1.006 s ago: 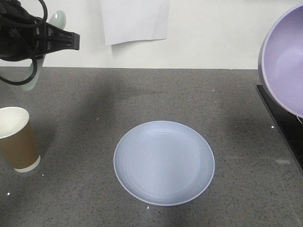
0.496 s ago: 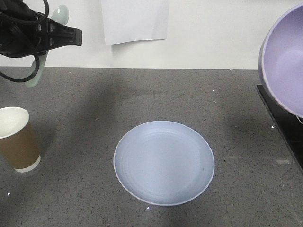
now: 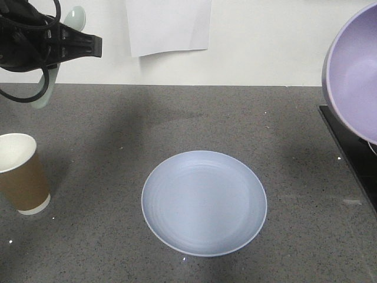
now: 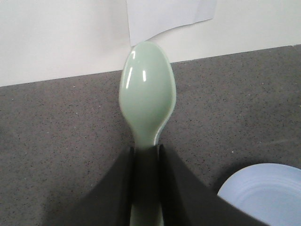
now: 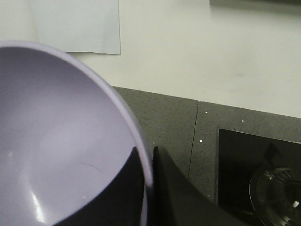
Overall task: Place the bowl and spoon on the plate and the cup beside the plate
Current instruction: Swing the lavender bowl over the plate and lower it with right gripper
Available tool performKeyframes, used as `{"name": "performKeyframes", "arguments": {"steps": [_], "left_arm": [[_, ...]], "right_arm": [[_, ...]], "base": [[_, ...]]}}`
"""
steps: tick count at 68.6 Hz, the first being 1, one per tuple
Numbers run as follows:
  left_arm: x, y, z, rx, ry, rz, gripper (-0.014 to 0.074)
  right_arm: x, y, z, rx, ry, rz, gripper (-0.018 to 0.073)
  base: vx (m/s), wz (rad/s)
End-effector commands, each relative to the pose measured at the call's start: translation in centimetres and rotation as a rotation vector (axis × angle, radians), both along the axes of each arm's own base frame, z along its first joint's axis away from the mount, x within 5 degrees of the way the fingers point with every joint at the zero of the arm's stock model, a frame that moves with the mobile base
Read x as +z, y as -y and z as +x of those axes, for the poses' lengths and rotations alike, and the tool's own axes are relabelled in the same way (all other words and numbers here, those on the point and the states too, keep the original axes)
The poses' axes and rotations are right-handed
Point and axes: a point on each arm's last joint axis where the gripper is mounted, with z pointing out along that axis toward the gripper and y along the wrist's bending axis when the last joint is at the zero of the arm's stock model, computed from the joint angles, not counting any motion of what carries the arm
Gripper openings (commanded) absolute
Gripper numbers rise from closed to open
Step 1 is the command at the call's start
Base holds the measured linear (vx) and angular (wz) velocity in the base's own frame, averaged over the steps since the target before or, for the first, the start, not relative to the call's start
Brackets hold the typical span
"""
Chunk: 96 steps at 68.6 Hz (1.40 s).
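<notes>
1. Mint-white plastic is showing between the fingers of the left end effector (image 4: 146,153), which is gripping the spoon (image 4: 148,89) by its handle. The oval scoop is pointing out past the fingertips, and the spoon is hanging in the air above the grey speckled surface (image 3: 177,118).
2. The right end effector (image 5: 146,157) is clamping the rim of the lavender bowl (image 5: 56,141), one finger inside and one outside. It is holding the bowl tilted and off the surface.
3. The plate (image 3: 204,203) is lying flat on the surface, lower than both end effectors and between them. It is sitting to the right of the left one and to the left of the right one, well apart from each.
4. The cup (image 3: 20,174) is standing upright on the surface below the left end effector, well apart from the plate.
5. A sheet of paper (image 3: 168,23) is hanging on the wall (image 3: 265,41) beyond the end effectors, and a black panel (image 3: 353,159) is lying under the right end effector.
</notes>
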Motion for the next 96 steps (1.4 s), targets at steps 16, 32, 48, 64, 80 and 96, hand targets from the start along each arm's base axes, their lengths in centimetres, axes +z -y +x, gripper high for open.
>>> {"name": "performKeyframes", "arguments": {"steps": [16, 32, 48, 64, 80, 96], "left_arm": [[1.9, -0.5, -0.6, -0.017, 0.103, -0.029, -0.0006], [1.8, -0.5, -0.6, -0.015, 0.099, -0.027, -0.0006], [1.8, -0.5, -0.6, -0.011, 0.094, -0.024, -0.0006], [1.6, -0.7, -0.7, 0.002, 0.072, -0.013, -0.0006], [1.5, -0.8, -0.7, 0.011, 0.056, -0.004, -0.0006], [1.5, -0.8, -0.7, 0.011, 0.055, -0.005, -0.0006]], "right_arm": [[1.5, -1.4, 2.4, 0.195, 0.093, 0.101, -0.0004], [1.0, -2.8, 8.1, 0.564, -0.085, 0.188, -0.0002], [-1.1, -6.1, 13.9, 0.754, -0.272, 0.104, 0.0002], [-7.4, -11.8, 17.6, 0.821, -0.543, -0.117, 0.0006], [-12.0, -14.6, 19.6, 0.783, -0.666, -0.235, 0.0008], [-14.6, -15.3, 21.0, 0.781, -0.713, -0.235, 0.0008]], "base": [[0.00, 0.00], [0.00, 0.00], [0.00, 0.00], [0.00, 0.00], [0.00, 0.00], [0.00, 0.00]]}}
